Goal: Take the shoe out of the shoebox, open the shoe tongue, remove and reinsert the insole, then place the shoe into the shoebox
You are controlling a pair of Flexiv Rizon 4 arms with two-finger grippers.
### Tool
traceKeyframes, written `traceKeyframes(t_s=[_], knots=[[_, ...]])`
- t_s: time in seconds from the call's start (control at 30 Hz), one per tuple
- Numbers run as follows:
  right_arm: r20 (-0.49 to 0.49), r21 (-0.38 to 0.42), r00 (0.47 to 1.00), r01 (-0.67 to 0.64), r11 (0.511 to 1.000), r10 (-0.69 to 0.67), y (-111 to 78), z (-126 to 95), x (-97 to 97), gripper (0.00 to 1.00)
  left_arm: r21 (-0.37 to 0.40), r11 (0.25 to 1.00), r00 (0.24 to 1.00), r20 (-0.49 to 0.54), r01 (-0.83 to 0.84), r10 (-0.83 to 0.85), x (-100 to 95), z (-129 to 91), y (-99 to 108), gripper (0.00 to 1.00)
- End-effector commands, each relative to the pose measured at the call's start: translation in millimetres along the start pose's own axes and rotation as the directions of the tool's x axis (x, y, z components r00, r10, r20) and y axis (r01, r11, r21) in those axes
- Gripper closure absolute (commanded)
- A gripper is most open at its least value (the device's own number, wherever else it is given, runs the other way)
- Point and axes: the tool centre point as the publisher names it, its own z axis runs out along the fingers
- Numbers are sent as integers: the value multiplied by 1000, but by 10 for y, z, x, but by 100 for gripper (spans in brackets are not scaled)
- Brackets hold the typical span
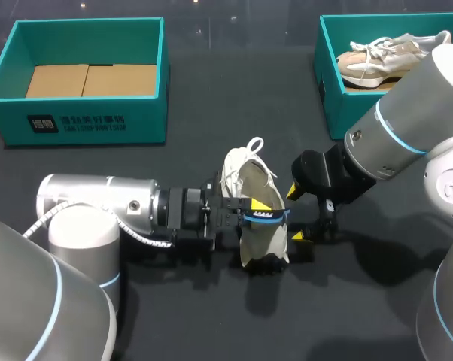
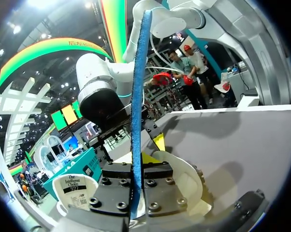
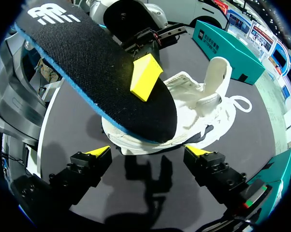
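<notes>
The left pincer (image 1: 255, 212) pinches the black, blue-edged insole (image 3: 97, 72) from both sides, holding it over the white shoe (image 1: 245, 180). The shoe rests on the dark counter (image 1: 211, 113) between the two arms, its laces loose. The right pincer (image 3: 149, 153) is just beside the shoe, its yellow-tipped fingers spread wide with nothing between them. At the counter's far side, one teal shoebox (image 1: 328, 83) holds a second shoe (image 1: 377, 60), and another teal shoebox (image 1: 83, 120) stands well apart.

Plain dark table (image 1: 234, 113), evenly lit
</notes>
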Motion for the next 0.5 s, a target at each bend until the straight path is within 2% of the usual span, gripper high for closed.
traceKeyframes(t_s=[0.03, 0.5], knots=[[3, 0, 1000, 1, 1000, -1, -2, 12, 11, 0, -6, 1000, 1000, -2, 4, -4, -8, 35, 62, 100], [3, 0, 1000, 1, 1000, -1, -2, 12, 11, 0, -33, 999, 1000, 4, 29, -29, -55, 18, 227, 100]])
